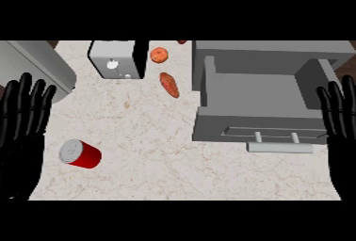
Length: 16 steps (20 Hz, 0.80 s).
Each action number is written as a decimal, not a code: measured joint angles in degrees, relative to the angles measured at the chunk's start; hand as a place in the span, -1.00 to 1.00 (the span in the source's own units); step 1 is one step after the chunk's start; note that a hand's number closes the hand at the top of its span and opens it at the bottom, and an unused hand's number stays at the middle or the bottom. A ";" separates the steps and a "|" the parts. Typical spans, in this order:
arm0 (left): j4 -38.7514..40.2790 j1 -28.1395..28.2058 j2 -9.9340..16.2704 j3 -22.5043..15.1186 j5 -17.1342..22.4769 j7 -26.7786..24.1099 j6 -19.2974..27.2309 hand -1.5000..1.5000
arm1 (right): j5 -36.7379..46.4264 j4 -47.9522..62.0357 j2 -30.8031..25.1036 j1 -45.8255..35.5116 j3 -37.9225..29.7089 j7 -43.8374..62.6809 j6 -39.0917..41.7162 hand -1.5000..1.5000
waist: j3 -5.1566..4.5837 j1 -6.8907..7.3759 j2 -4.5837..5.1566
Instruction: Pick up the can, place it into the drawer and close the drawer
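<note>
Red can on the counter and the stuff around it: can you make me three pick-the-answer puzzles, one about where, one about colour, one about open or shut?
1. Where does the red metal can stand?
A. inside the drawer
B. on the marble counter, near the left hand
C. on top of the toaster

2. What colour is the round fruit near the silver toaster?
A. orange
B. blue
C. green

3. How is the grey drawer?
A. pushed shut
B. missing
C. pulled open

Answers: 1 B, the can stands upright at the counter's left. 2 A, it shows orange beside the toaster. 3 C, its inside is in plain sight, with nothing in it, behind the handle.
</note>
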 measured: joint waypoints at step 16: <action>-12.65 21.05 -5.37 7.79 -4.16 16.91 15.97 -1.00 | -0.58 2.38 0.83 3.72 -3.65 10.83 -3.28 -1.00 | 1.00 -0.55 0.22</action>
